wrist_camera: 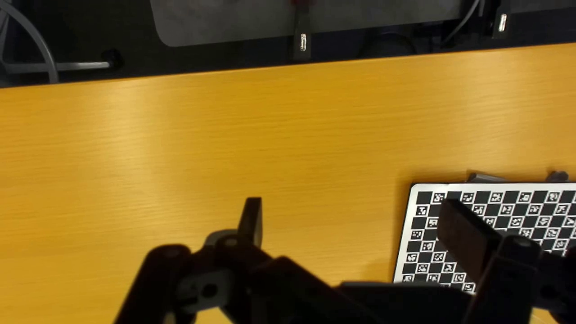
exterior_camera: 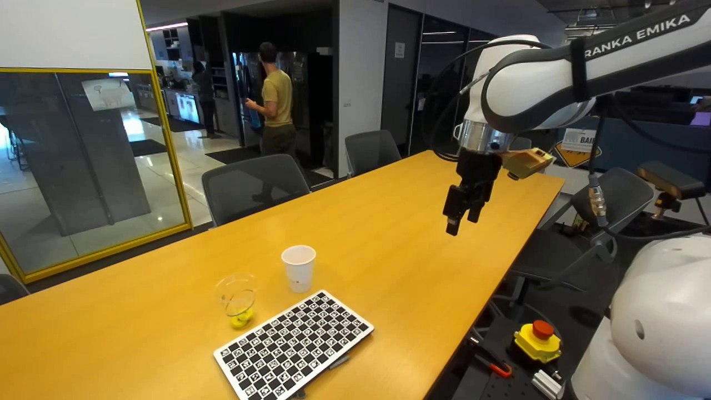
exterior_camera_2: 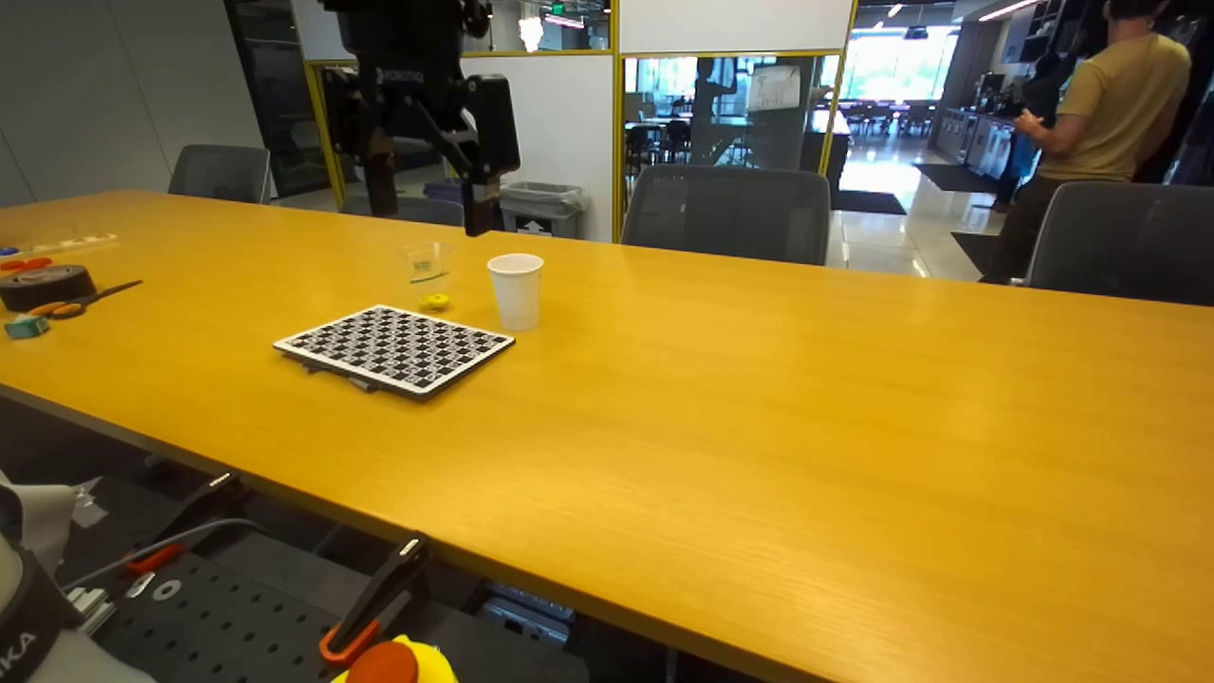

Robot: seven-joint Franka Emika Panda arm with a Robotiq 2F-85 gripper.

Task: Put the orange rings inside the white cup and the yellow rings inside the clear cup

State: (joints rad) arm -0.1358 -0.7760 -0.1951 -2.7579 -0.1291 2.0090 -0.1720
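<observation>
In both exterior views the opaque white cup (exterior_camera: pixel 300 269) (exterior_camera_2: pixel 517 294) stands upright on the table. Beside it is the see-through clear cup (exterior_camera: pixel 237 291) (exterior_camera_2: pixel 427 266). Yellow rings (exterior_camera: pixel 241 318) (exterior_camera_2: pixel 435 302) show through its wall, clustered at the bottom, and look to be inside. No orange rings can be made out; the inside of the white cup is hidden. My gripper (exterior_camera: pixel 463 221) (exterior_camera_2: pixel 432 213) hangs high above the table, well apart from both cups. In the wrist view the gripper (wrist_camera: pixel 353 202) is spread wide with nothing between its fingers. Neither cup shows there.
A black-and-white patterned board (exterior_camera: pixel 294 344) (wrist_camera: pixel 450 234) lies close to the cups. Farther along the table are a black tape roll (exterior_camera_2: pixel 45 285), scissors (exterior_camera_2: pixel 90 299), a green block (exterior_camera_2: pixel 27 326) and small red objects (exterior_camera_2: pixel 27 264). Chairs (exterior_camera: pixel 255 186) line the far edge.
</observation>
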